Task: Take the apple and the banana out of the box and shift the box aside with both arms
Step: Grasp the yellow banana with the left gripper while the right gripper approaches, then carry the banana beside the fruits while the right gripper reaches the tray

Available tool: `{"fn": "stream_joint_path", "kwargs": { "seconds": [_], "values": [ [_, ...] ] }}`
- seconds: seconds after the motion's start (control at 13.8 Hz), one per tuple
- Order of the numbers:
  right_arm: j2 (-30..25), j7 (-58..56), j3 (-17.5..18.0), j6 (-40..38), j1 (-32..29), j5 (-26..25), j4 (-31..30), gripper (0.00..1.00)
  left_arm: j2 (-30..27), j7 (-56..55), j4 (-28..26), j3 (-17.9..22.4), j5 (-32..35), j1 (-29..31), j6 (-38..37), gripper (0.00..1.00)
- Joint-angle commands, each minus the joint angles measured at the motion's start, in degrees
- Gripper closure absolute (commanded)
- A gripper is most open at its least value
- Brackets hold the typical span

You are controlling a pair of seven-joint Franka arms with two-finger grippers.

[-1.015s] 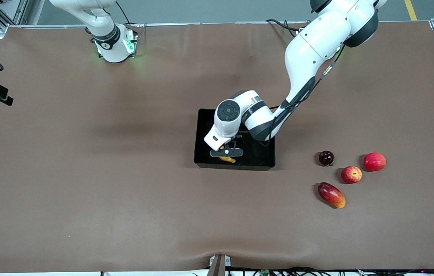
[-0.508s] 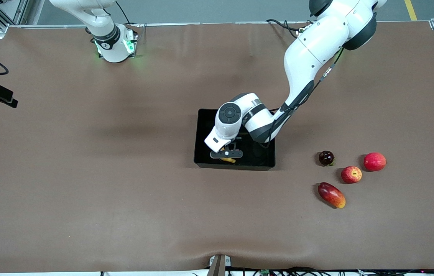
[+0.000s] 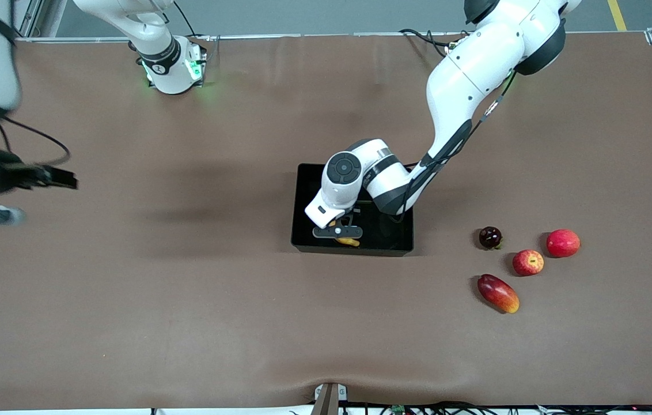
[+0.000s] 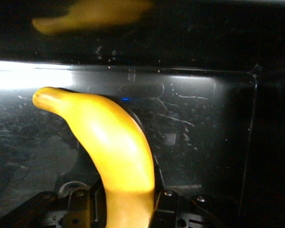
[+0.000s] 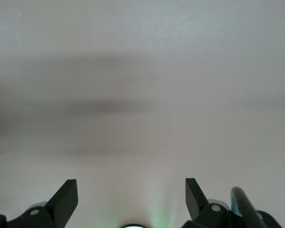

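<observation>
The black tray (image 3: 303, 174) sits mid-table. My left gripper (image 3: 339, 233) is low inside it, shut on the yellow banana (image 3: 350, 242). In the left wrist view the banana (image 4: 116, 147) runs out from between my left gripper's (image 4: 128, 202) fingers over the glossy tray floor (image 4: 204, 118). The small streaked red apple (image 3: 527, 262) lies on the table toward the left arm's end. My right gripper (image 3: 56, 177) hangs over the table at the right arm's end, blurred. In the right wrist view it (image 5: 130, 190) is open and empty.
Around the apple lie a plain red round fruit (image 3: 563, 242), a dark round fruit (image 3: 490, 237) and an oblong red-and-yellow fruit (image 3: 497, 293), which is nearest the front camera. The left arm's forearm hangs over the tray.
The right arm has swung into view over the right arm's end of the table. The left gripper has shifted slightly with the banana inside the tray.
</observation>
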Motion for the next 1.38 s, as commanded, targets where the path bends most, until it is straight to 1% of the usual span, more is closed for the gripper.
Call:
{"fn": "stream_joint_path", "kwargs": {
  "seconds": [0.0, 0.15, 0.22, 0.29, 0.36, 0.44, 0.51, 0.58, 0.65, 0.87, 1.02, 1.16, 1.31],
  "values": [
    [0.4, 0.8, -0.2, -0.6, 4.7, 3.1, 0.9, 0.00, -3.1, 0.4, -0.1, 0.3, 1.3, -0.2, -4.0, 1.00],
    [1.6, 0.8, -0.2, 0.4, 5.4, 10.7, 0.7, 0.00, -4.8, 0.4, 0.0, 0.1, 1.3, -0.2, -6.2, 1.00],
    [2.2, 0.8, -0.2, 0.7, 6.4, 13.5, 0.7, 0.00, -5.7, 0.4, 0.0, 0.1, 1.2, -0.1, -6.5, 1.00],
    [2.8, 1.0, -0.2, 1.8, 8.0, 14.5, 0.6, 0.00, -6.4, 0.3, 0.0, 0.0, 1.2, 0.3, -6.5, 1.00],
    [3.0, 2.9, -0.2, 3.2, 10.2, 14.5, 0.5, 0.00, -7.4, 0.4, 0.1, 0.0, 1.2, 0.6, -6.5, 1.00],
    [3.4, 7.9, -0.2, 5.0, 13.0, 14.6, -0.5, 0.00, -8.5, 0.5, 0.2, 0.0, 1.1, 0.9, -6.6, 1.00],
    [3.6, 14.4, -0.2, 8.5, 16.3, 14.6, -1.5, 0.00, -9.8, 0.5, 0.2, 0.1, 1.1, 1.1, -7.7, 1.00],
    [4.8, 20.0, -0.2, 11.6, 20.0, 14.6, -2.3, 0.00, -10.8, 0.6, 0.3, 0.2, 1.1, 1.4, -10.0, 1.00],
    [6.7, 22.4, -0.2, 14.2, 22.4, 14.6, -2.3, 0.00, -12.4, 1.1, 0.2, 0.2, 1.1, 1.7, -11.9, 1.00],
    [10.8, 23.7, -0.2, 20.8, 27.9, 14.7, -2.4, 0.00, -16.7, 7.0, 0.2, -0.2, 0.2, 5.5, -16.2, 1.00],
    [13.1, 27.8, -0.1, 24.6, 30.0, 14.8, -2.5, 0.00, -18.5, 11.9, 0.1, -0.2, -0.1, 8.6, -18.1, 1.00],
    [15.8, 30.5, 0.2, 29.3, 33.2, 18.3, -2.6, 0.00, -19.3, 18.9, -0.1, -0.2, -0.5, 12.3, -19.5, 1.00],
    [17.6, 30.8, 0.1, 32.8, 35.4, 18.9, -2.6, 0.00, -19.7, 25.2, 0.0, -0.2, -0.6, 15.7, -19.8, 1.00]
  ]
}}
